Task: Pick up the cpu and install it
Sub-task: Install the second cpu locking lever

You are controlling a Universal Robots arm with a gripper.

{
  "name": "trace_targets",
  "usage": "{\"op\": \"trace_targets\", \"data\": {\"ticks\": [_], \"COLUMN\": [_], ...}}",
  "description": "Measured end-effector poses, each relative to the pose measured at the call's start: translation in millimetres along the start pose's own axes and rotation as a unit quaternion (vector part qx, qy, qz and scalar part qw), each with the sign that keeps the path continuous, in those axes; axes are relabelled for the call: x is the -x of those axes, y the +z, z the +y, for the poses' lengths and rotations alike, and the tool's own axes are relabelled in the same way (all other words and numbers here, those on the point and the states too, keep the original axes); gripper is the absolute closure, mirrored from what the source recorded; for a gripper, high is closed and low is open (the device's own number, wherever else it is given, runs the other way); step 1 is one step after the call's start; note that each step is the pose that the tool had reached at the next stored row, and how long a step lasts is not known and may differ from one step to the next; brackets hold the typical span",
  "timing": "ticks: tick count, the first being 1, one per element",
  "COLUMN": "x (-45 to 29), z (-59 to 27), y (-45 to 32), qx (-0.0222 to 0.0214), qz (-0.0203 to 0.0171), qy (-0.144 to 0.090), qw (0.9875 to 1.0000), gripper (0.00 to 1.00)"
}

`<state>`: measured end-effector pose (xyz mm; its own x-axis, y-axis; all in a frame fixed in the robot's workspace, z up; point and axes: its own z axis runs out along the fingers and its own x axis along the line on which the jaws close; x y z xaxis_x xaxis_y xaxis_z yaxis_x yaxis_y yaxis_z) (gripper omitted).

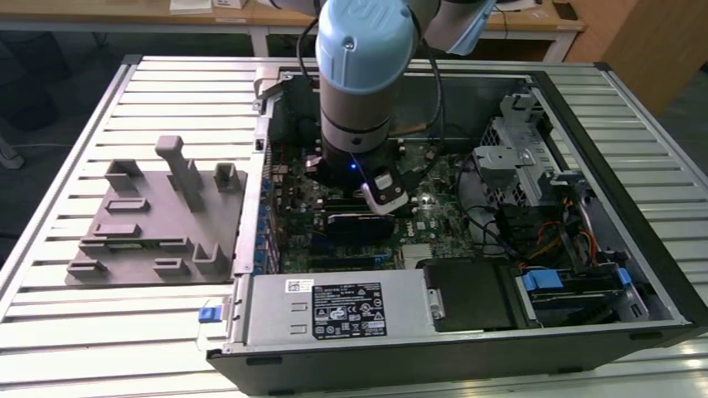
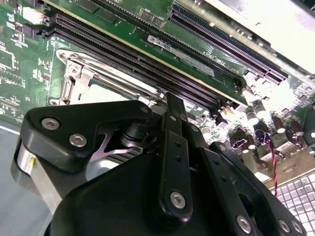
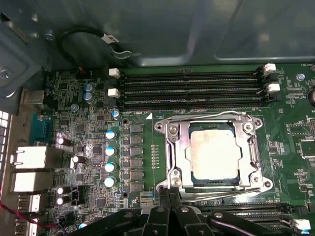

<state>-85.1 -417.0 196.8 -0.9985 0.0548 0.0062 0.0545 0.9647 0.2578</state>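
CPU [image 3: 212, 153], a flat square chip with a dull silver-white metal top and a thin tan edge, lies seated in the socket [image 3: 173, 147], a square frame of bright stamped metal with screws at its corners, as the first wrist view shows. Around it spreads the green motherboard [image 3: 142, 123], studded with small cylindrical capacitors and dark square components. Long black memory slots [image 3: 192, 88] with white end clips run in parallel rows just beside the socket, between it and the grey sheet-metal wall of the case [image 3: 197, 29]. The gripper [image 3: 170, 199] is black, matte, built of jointed links held by shiny round screws; its fingers are drawn together into a narrow tip at the socket frame's edge, holding nothing, though whether it touches the frame cannot be told. In the second wrist view the same links [image 2: 172, 162] fill the foreground over the socket's metal frame [image 2: 74, 81]. In the exterior view the arm [image 1: 360, 91], a thick cylinder with a pale blue cap and grey body, stands upright and reaches straight down into the open black computer case [image 1: 652, 274], which lies on a ribbed aluminium table [image 1: 66, 315]. A grey moulded fixture [image 1: 155, 215] with upright posts rests on the table at the exterior view's left of the case.
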Motion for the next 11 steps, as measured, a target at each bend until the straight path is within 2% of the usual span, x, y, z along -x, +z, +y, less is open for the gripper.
{"op": "trace_targets", "data": {"ticks": [11], "x": [-2.5], "z": [0.7], "y": [2.6], "qx": [0.0065], "qz": [0.0004], "qy": [0.0], "qw": [1.0], "gripper": [0.89]}}
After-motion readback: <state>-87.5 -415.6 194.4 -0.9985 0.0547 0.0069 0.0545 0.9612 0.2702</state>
